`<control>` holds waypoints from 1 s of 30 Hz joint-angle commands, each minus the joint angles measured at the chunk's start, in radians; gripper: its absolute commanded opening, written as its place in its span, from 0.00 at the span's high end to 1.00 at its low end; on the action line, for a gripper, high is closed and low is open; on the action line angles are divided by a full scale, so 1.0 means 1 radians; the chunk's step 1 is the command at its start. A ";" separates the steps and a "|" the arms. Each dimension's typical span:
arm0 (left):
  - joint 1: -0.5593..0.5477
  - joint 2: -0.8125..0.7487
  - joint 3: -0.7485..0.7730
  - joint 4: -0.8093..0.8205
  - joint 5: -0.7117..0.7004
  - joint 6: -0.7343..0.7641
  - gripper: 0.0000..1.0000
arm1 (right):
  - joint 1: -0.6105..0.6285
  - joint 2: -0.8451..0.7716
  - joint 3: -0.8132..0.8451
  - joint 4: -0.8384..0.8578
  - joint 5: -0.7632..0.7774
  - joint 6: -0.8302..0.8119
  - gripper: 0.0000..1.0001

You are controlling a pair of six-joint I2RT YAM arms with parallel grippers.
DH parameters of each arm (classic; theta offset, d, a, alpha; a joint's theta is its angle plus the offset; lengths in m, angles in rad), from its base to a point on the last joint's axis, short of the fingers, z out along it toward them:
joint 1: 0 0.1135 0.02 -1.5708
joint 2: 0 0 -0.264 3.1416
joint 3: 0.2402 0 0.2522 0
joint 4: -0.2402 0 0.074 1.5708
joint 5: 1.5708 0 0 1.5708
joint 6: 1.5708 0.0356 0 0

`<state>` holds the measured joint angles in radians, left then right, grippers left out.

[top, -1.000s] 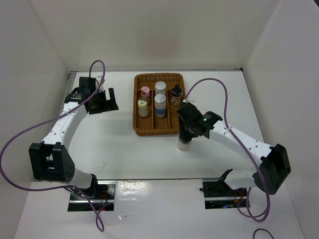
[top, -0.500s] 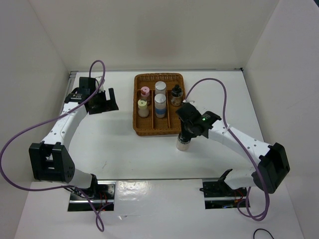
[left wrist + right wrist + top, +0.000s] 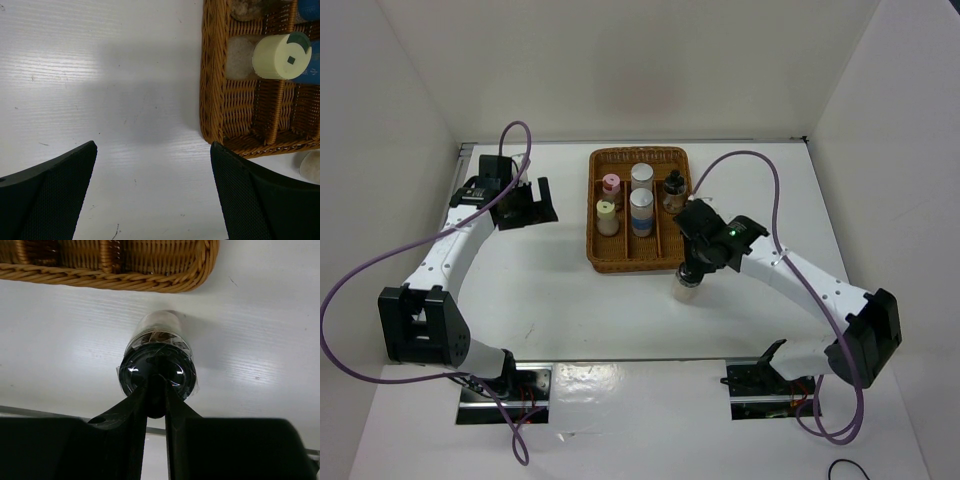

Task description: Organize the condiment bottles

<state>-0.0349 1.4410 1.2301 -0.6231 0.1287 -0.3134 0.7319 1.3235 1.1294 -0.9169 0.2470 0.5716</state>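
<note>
Table (image 3: 560, 290): wicker tray (image 3: 620, 262) toward far edge, five bottles (image 3: 641, 200) inside | left gripper (image 3: 525, 205): fingers spread, above table left of tray | right gripper (image 3: 692, 268): pinching black-capped bottle (image 3: 686, 290) by cap, just off tray's near-right corner

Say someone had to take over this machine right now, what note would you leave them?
Right claw: shut on a black-capped jar, outside the wicker tray by its near right corner.
Left claw: open, holding nothing, left of the tray.
Done: five jars stand in the tray: pink-capped, pale-yellow-capped, two silver-white-capped, one black-capped.
Left: get the gripped jar into the tray, probably the right compartment.
</note>
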 commanded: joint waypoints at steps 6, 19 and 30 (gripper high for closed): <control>0.004 -0.021 -0.012 0.016 0.008 0.019 0.00 | 0.018 -0.056 0.171 -0.060 0.005 -0.012 1.00; 0.004 -0.030 -0.021 0.016 -0.001 0.028 0.00 | -0.058 0.066 0.391 -0.043 0.081 -0.130 1.00; 0.004 -0.039 -0.030 0.016 -0.021 0.028 0.00 | -0.190 0.191 0.475 0.066 0.029 -0.237 1.00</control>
<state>-0.0349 1.4357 1.2144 -0.6209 0.1158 -0.3119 0.5453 1.5158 1.5352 -0.9554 0.2920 0.3805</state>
